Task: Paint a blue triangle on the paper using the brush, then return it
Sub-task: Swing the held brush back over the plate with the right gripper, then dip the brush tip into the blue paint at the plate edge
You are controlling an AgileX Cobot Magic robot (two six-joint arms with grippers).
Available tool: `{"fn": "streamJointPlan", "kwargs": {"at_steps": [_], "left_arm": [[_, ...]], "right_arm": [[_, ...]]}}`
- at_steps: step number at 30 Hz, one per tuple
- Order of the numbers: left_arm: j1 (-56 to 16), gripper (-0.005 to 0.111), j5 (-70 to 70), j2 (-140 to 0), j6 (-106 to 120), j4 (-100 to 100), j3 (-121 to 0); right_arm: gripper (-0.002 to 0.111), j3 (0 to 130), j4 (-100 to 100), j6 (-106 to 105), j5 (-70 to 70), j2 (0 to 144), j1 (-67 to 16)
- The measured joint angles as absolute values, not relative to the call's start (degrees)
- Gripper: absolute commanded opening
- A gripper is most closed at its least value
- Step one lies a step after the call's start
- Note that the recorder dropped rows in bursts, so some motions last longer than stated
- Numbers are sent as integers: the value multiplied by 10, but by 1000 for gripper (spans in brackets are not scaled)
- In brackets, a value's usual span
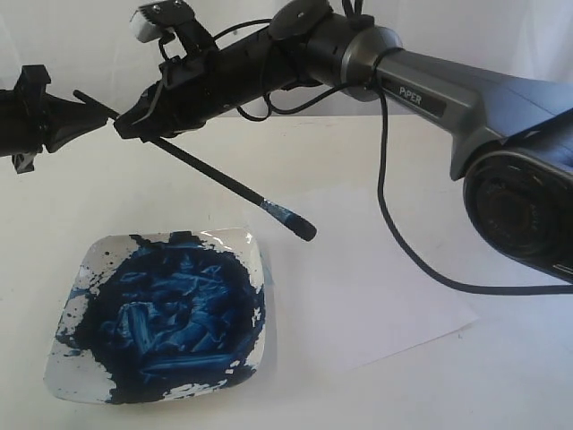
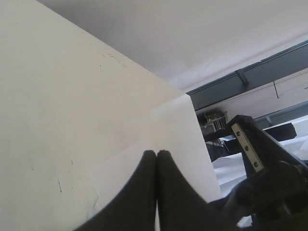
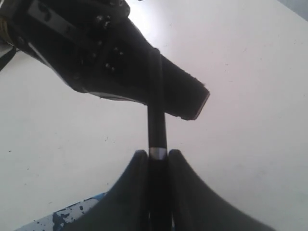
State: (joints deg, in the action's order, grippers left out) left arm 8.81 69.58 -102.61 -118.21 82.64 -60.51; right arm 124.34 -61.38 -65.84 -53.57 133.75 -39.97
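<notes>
**Exterior view:** the right hand [image 1: 132, 118] clamps the slim black handle of the brush [image 1: 215, 177]. Its blue-smeared ferrule slants down past the hand, over the tabletop [image 1: 54, 206] between the square, paint-caked plate [image 1: 92, 257] and the flat white paper [image 1: 376, 287].

**Left wrist view:** the left hand [image 2: 157, 156] has its tapered fingers [image 2: 142, 192] pressed together, empty.

**Right wrist view:** matte fingers [image 3: 134, 185] pinch the smooth round handle.

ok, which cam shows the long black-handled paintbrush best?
Exterior view: the long black-handled paintbrush shows nearly end to end, blue-smeared ferrule and dark tip included. Right wrist view shows only a short stretch of handle, clamped between the fingers of the right gripper. Left wrist view shows none of it.
</notes>
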Motion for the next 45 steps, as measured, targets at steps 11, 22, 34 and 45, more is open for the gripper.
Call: {"fn": "streamJointPlan", "kwargs": {"at_steps": [11,22,34,45], "left_arm": [[88,0,697,-1013,-1185,848,-605],[88,0,697,-1011,-1207,851,-605],[88,0,690,-995,-1210,855,-605],[88,0,684,-980,-1210,863,-605]], "right_arm": [[0,1243,-564,-657,-531,1337,-400],[0,1243,-564,-657,-512,1337,-403],[0,1243,-565,-657,-508,1347,-409],[0,1243,-565,-658,-515,1347,-411]]}}
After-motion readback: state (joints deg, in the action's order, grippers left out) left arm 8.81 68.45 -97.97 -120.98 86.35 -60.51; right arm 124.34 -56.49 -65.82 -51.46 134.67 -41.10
